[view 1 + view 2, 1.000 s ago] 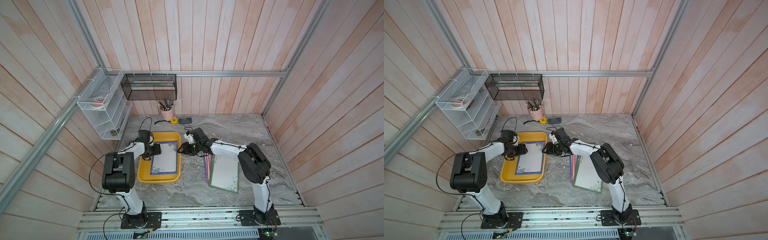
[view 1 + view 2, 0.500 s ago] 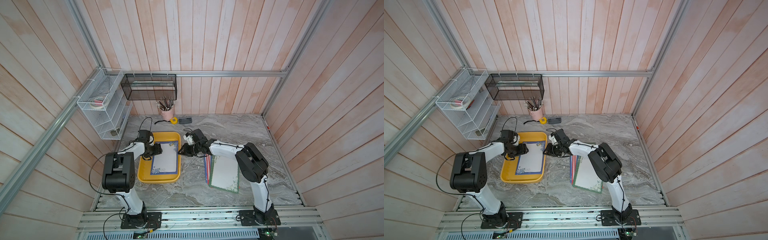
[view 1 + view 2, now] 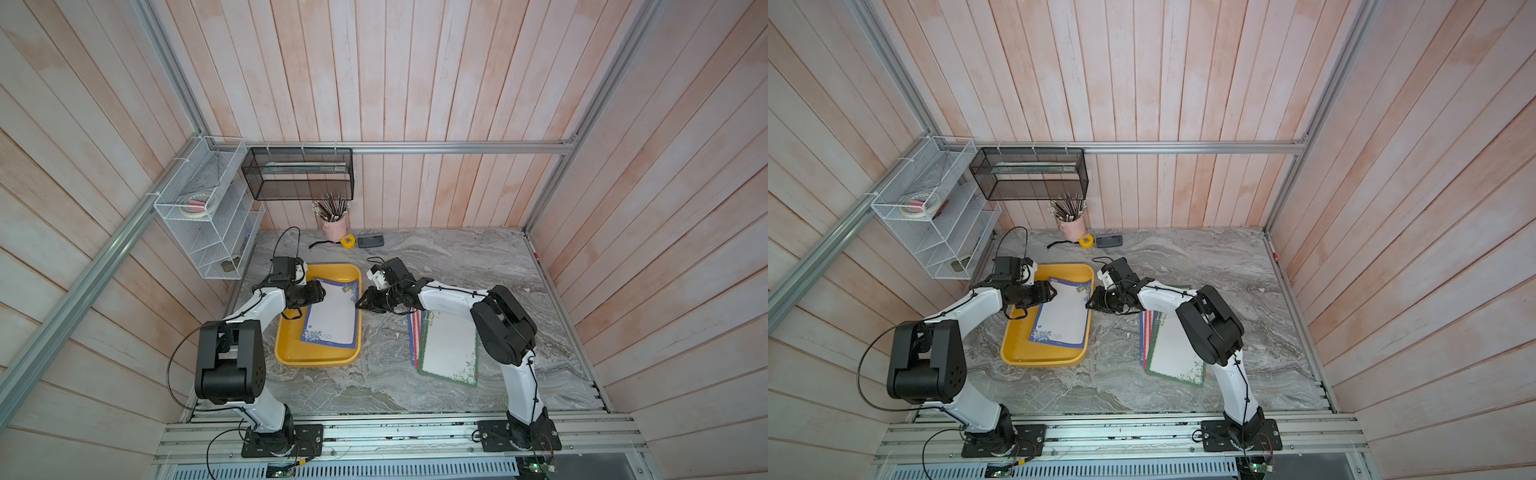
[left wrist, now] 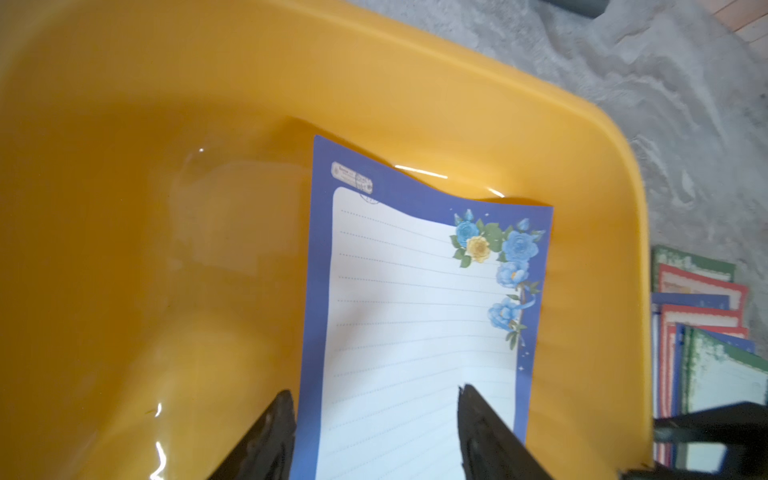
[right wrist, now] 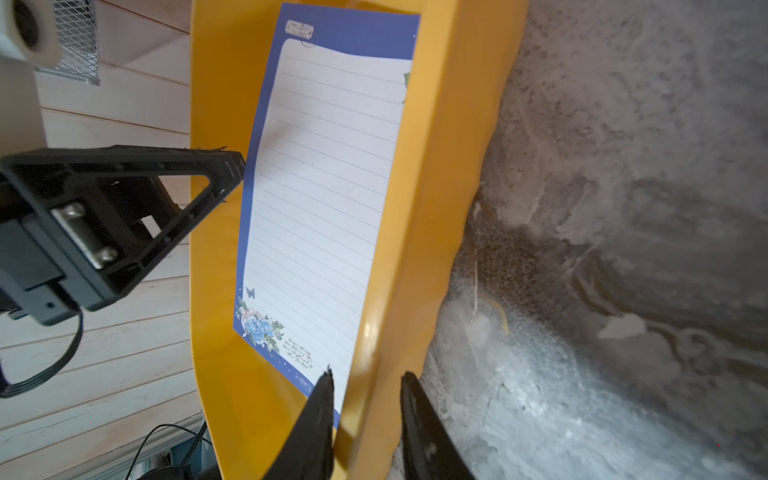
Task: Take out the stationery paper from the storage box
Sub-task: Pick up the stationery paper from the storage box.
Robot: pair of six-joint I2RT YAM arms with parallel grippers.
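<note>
The yellow storage box (image 3: 316, 360) (image 3: 1042, 360) lies on the marble table with one blue-bordered stationery paper (image 3: 332, 316) (image 3: 1064, 318) inside. My left gripper (image 3: 322, 293) (image 4: 375, 390) is open low over the sheet's far left part. One of its fingers is beside the blue border and the other over the white centre (image 4: 415, 299). My right gripper (image 3: 359, 302) (image 5: 368, 374) straddles the box's right wall (image 5: 436, 166) and is shut on it, one finger inside by the sheet (image 5: 324, 187) and one outside.
A fanned pile of red, blue and green bordered sheets (image 3: 446, 345) (image 3: 1177, 349) lies right of the box. At the back stand a pink pencil cup (image 3: 335, 226), a yellow tape measure (image 3: 348, 241) and a dark device (image 3: 370, 241). A white wire rack (image 3: 208, 220) and a black mesh basket (image 3: 299, 174) hang above.
My right gripper has stayed at the box's right wall and its jaws have narrowed around it. The left jaws have narrowed a little over the sheet.
</note>
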